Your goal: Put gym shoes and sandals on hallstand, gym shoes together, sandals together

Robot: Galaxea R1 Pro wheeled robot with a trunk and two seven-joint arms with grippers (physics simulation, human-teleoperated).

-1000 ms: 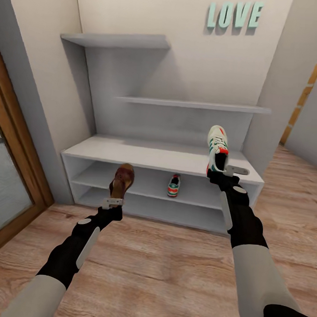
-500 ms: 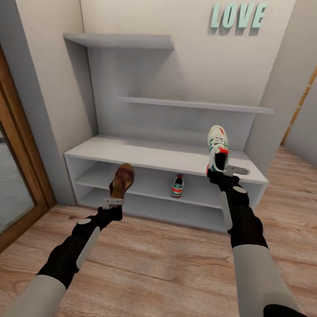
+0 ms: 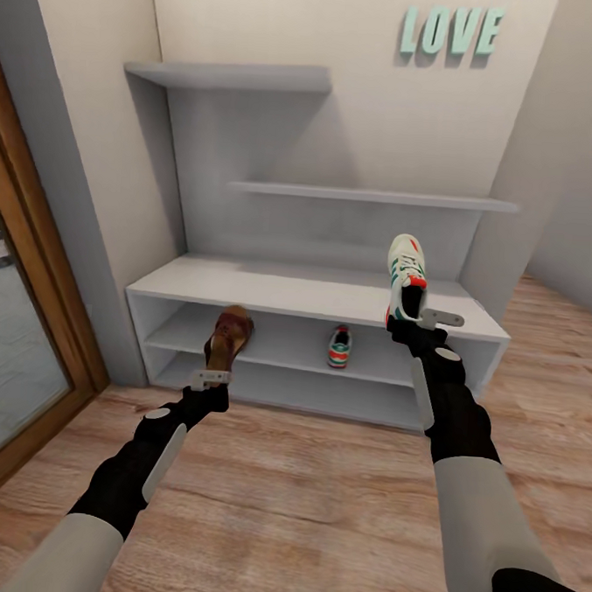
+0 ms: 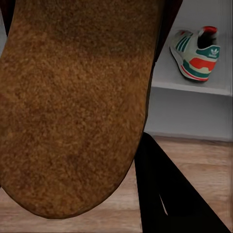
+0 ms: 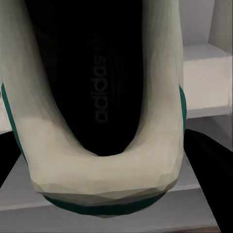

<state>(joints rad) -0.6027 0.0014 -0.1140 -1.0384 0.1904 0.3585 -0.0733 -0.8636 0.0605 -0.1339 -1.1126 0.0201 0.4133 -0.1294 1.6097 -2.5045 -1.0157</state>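
On the middle tier of the shoe rack [image 3: 270, 290] ahead of me sits one gym shoe [image 3: 338, 347], right of the tier's middle, its heel toward me and its long axis running back toward the rear panel; my left wrist view shows its green stripes and red heel patch. What I can see of the rest of that tier, the bottom tier and the top board is bare.

My right gripper [image 3: 410, 325] is clamped on the heel end of the second gym shoe [image 3: 406, 269], which stands nearly upright, toe up, over the right end of the top board, close to its front edge. My right wrist view looks down into its dark insole.

My left gripper [image 3: 212, 380] is clenched on a brown sandal [image 3: 228, 336], also toe up and tilted slightly right, hanging in front of the rack's lower openings, above the wood floor [image 3: 302, 489]. Its footbed faces my left wrist camera.

Left of the rack stand a grey wall edge and a wooden door frame [image 3: 41, 315]; right of it the floor runs open. Two floating shelves [image 3: 231, 75] hang above.
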